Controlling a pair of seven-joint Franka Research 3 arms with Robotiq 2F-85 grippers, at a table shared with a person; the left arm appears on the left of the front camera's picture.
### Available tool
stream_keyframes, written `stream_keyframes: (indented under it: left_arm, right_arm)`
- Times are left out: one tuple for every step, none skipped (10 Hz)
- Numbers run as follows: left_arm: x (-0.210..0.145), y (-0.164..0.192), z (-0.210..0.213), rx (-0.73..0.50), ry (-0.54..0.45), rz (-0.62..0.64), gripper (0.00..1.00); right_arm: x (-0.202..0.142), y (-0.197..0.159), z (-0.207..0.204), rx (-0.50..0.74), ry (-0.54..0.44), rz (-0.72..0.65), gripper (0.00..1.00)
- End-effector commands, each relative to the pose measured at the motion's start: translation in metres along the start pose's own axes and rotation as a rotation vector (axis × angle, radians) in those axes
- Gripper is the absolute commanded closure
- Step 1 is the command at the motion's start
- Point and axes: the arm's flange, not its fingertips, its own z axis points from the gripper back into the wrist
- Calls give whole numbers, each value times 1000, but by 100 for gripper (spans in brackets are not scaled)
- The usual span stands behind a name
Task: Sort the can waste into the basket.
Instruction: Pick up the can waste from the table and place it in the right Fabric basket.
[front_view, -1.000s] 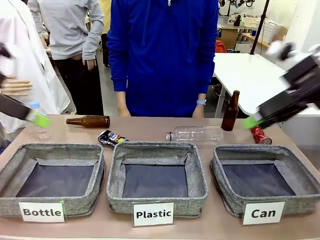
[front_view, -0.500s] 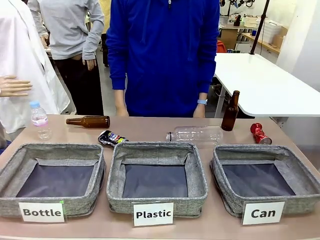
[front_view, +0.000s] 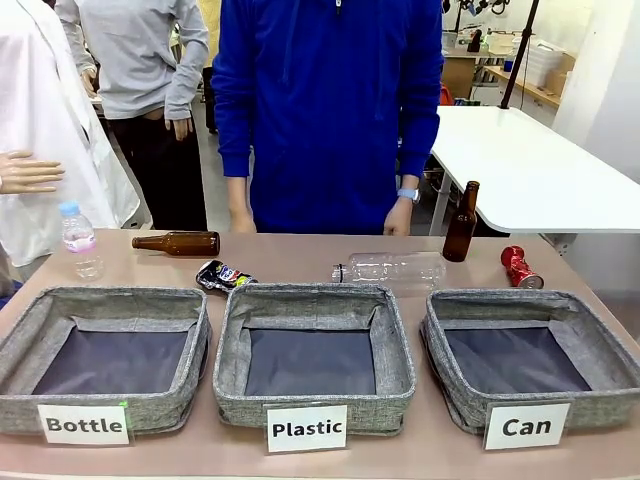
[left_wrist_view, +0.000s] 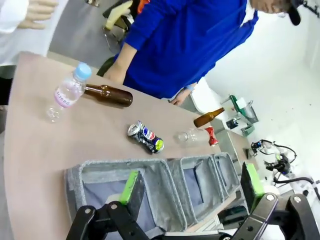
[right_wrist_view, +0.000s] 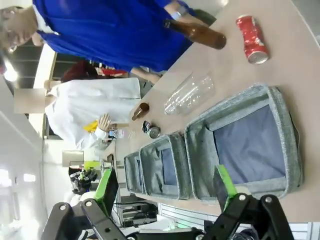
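Your left gripper and right gripper both stand spread wide, holding nothing, each raised above the table. The red can lies on the table just behind the Can basket. The dark blue can lies well apart from it, at the far left corner of the Plastic bin — both cans are outside the basket.

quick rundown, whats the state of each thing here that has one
dark can: crushed, on the table
red can: crushed, on the table
Can basket: empty
Plastic basket: empty
Bottle basket: empty
left brown bottle: lying down
right brown bottle: upright
clear plastic bottle: lying down
small water bottle: upright, capped
left gripper: open
right gripper: open
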Motion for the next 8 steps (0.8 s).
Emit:
stream_keyframes:
  left_arm:
    - [-1, 2, 10, -5, 11, -20, 0]
    - [-1, 2, 10, -5, 11, -20, 0]
    - [-1, 2, 10, -5, 11, -20, 0]
    - [-1, 2, 10, -5, 11, -20, 0]
    - [-1, 2, 10, -5, 11, -20, 0]
    - [-1, 2, 10, -5, 11, -20, 0]
    - [-1, 2, 10, -5, 11, -20, 0]
    - [-1, 2, 10, -5, 11, -20, 0]
  right_arm:
    - [-11, 19, 8, 33, 23, 69, 0]
    - [-11, 19, 8, 33, 23, 69, 0]
    - [-11, 19, 8, 33, 23, 69, 0]
    - [-11, 19, 8, 33, 23, 69, 0]
    - [-11, 19, 8, 33, 23, 69, 0]
    - [-11, 19, 8, 33, 23, 69, 0]
    - [-11, 19, 8, 33, 23, 69, 0]
    - [-11, 19, 8, 33, 23, 69, 0]
